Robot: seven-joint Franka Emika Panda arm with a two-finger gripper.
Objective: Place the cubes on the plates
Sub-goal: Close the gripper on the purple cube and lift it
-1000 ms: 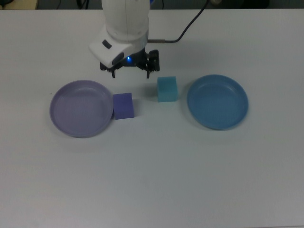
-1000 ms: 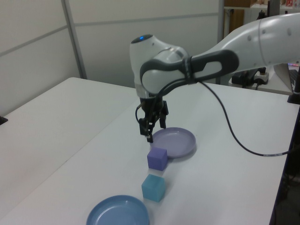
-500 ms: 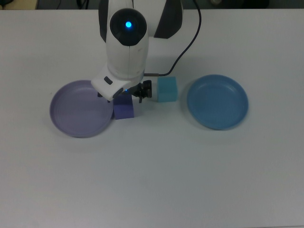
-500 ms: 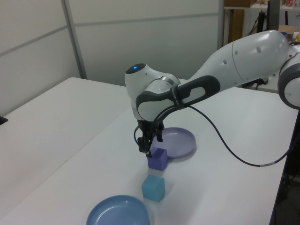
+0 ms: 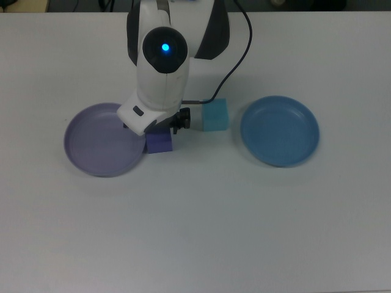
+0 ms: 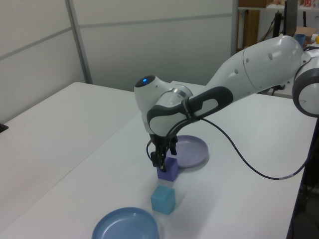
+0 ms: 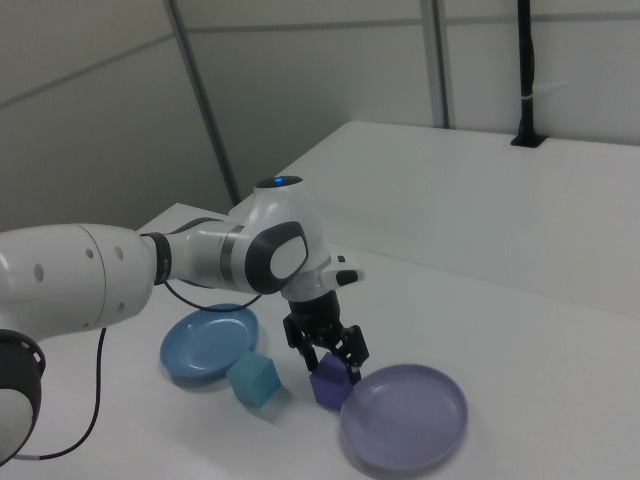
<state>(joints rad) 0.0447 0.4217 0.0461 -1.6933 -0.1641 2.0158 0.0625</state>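
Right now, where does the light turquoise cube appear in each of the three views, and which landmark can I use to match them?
Top view: turquoise cube sits just above centre, between the two plates.
Left view: it is low, near centre, above the blue plate.
Right view: it is low and left of centre, beside the blue plate.
Shared landmark: the purple cube under the hand, next to the lavender plate.

— What are the plates like?
— The lavender plate (image 7: 405, 418) and blue plate (image 5: 280, 130) look like smooth plastic with a slight sheen.
— And the cubes?
— The purple cube (image 6: 168, 169) and turquoise cube (image 5: 215, 115) look matt.
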